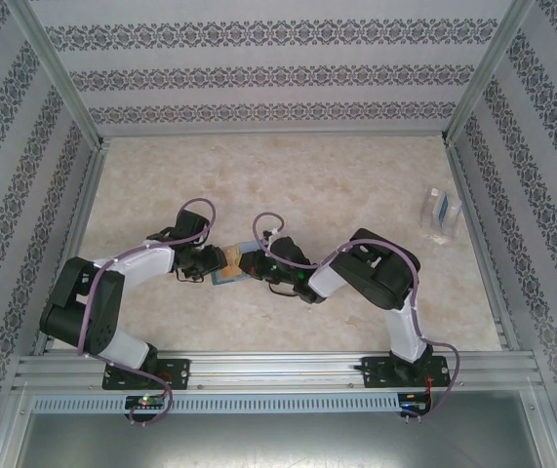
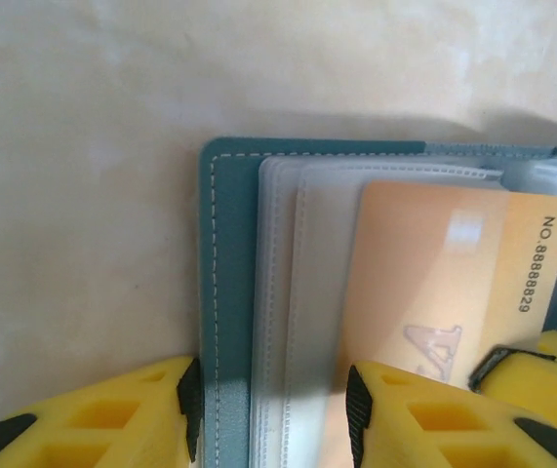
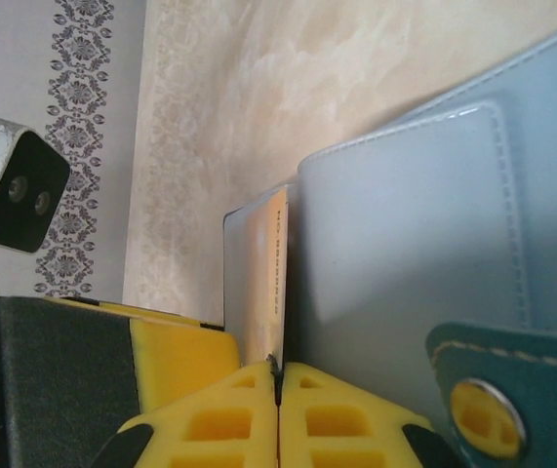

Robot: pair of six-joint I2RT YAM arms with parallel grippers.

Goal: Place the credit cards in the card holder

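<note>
The teal card holder (image 2: 224, 292) lies open on the table at mid-table (image 1: 227, 277), with its clear inner sleeves facing up. A tan credit card (image 2: 434, 273) marked with a number sits partly inside one sleeve. My right gripper (image 3: 278, 372) is shut on that card's near edge (image 3: 263, 283), beside the holder's pale flap (image 3: 405, 224) and its snap tab (image 3: 488, 414). The right gripper's fingers (image 2: 551, 366) show at the card's corner. My left gripper (image 2: 273, 414) stands open over the holder's stitched edge, one finger on the table side and the other over the card.
A clear plastic stand (image 1: 441, 213) with something blue in it stands at the right, near the wall. Patterned walls and metal rails (image 1: 278, 366) close the table in. Both arms meet at mid-table, my left gripper (image 1: 210, 261) facing my right gripper (image 1: 256, 263).
</note>
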